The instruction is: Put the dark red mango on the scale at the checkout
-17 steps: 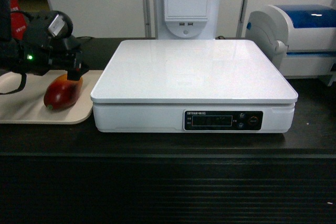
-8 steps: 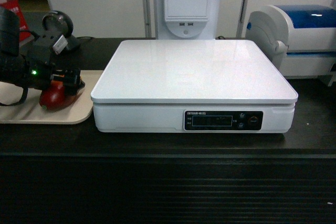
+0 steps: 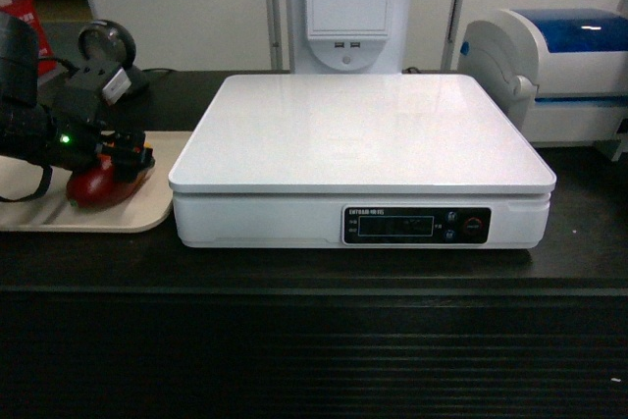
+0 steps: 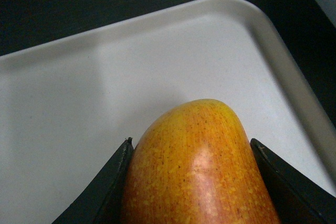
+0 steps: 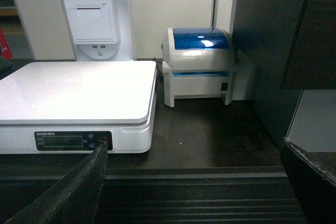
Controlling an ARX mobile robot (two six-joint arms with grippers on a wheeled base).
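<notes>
Progress: early; grasp looks made, lift + transfer not yet done.
Mango (image 3: 98, 185) position: on beige tray (image 3: 29, 213), left of scale (image 3: 363, 134), on checkout surface (image 3: 314, 272).
Left gripper (image 4: 191, 153): jaws closed on mango, one each side per wrist view.
Right gripper (image 5: 194, 182): jaws spread wide, empty.
Remaining: raise mango, carry right, set on scale top.
Mango look: dark red, glossy; orange-yellow speckled end in wrist view.

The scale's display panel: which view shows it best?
The head view: the scale sits centred, its dark display panel facing the camera, whole. The right wrist view shows the panel at an angle, one corner behind a gripper finger. The left wrist view shows only mango and tray.
</notes>
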